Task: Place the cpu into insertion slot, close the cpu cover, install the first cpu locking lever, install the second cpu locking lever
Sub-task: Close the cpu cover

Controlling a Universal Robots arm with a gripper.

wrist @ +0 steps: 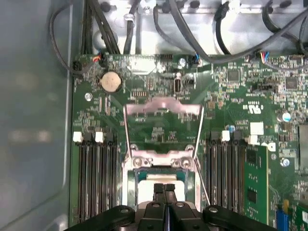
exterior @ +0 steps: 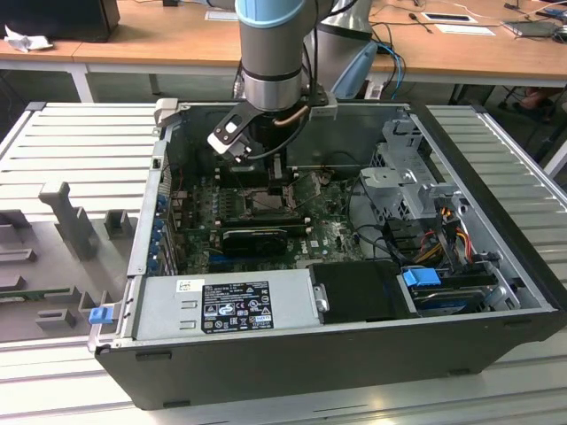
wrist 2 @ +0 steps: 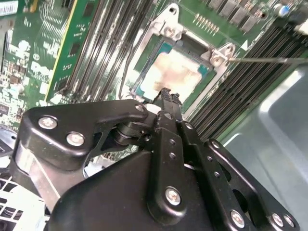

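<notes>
The cpu is lying flat, face up, inside the insertion slot, its square edges running parallel with the slot's rim. The gripper is hanging clenched just over the slot, fingertips pressing together on nothing. The first wrist view is showing the cpu cover standing raised at the slot's edge.
</notes>
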